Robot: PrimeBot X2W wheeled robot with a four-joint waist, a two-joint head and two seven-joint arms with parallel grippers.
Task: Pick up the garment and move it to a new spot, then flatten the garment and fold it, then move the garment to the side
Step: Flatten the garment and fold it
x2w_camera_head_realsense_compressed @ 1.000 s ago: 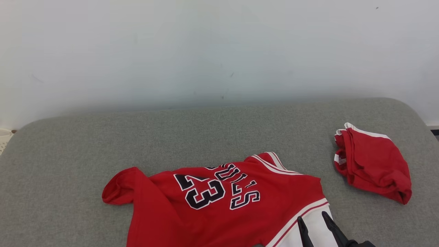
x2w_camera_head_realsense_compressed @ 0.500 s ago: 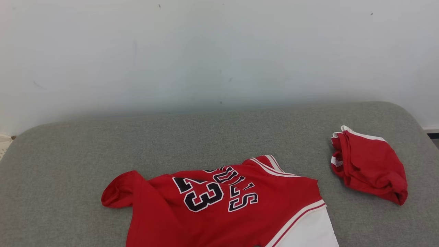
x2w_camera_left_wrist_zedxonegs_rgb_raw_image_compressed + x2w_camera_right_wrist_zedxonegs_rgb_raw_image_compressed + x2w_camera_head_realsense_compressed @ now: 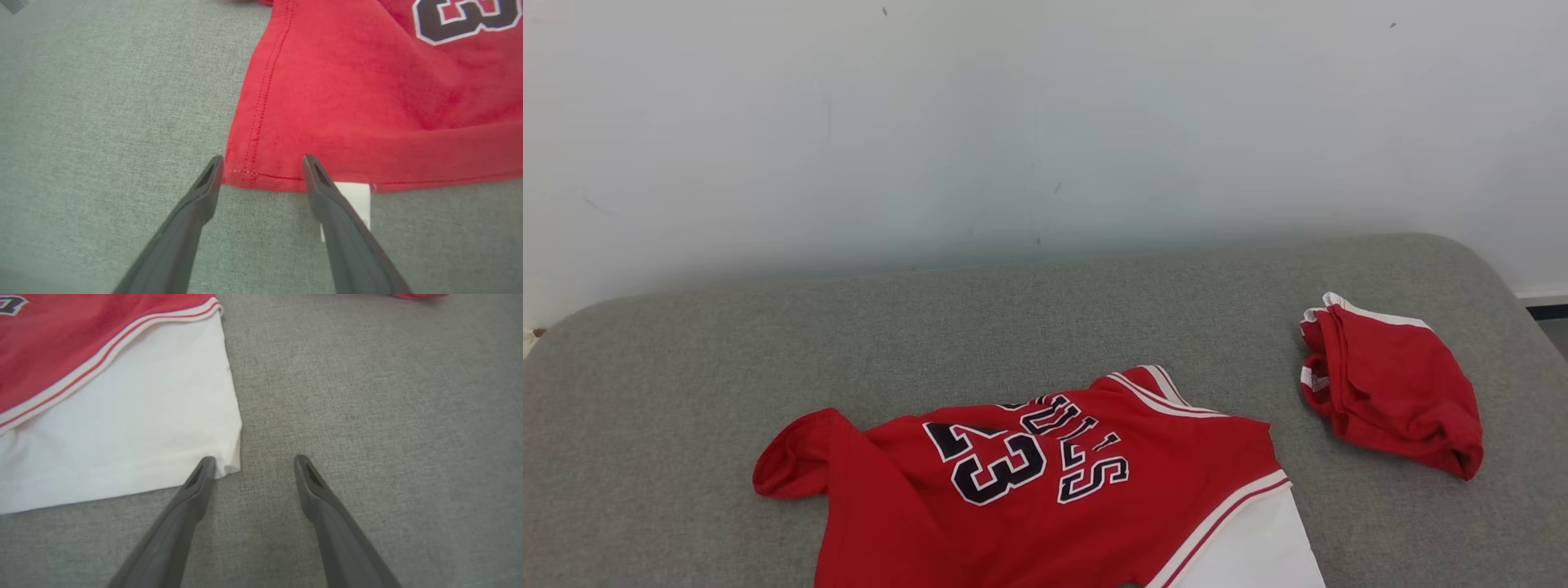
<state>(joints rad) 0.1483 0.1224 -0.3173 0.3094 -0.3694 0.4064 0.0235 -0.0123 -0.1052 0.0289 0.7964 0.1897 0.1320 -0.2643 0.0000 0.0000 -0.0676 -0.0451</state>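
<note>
Flattening looks to be the step in hand: the left gripper [image 3: 262, 158] should take the jersey's [image 3: 1013, 523] near red hem corner and the right gripper [image 3: 254, 458] the white panel's [image 3: 122, 416] corner. They should then draw evenly apart so creases run out without dragging the cloth. Both hover low over the grey cushion [image 3: 1029, 318], jaws wide apart and empty. The left straddles the hem corner beside a white tag [image 3: 355, 200]; the right sits just off its corner. Farther on, the jersey lies rumpled, its far hem corner bunched. A second red garment [image 3: 1388, 392] rests well apart, far right.
</note>
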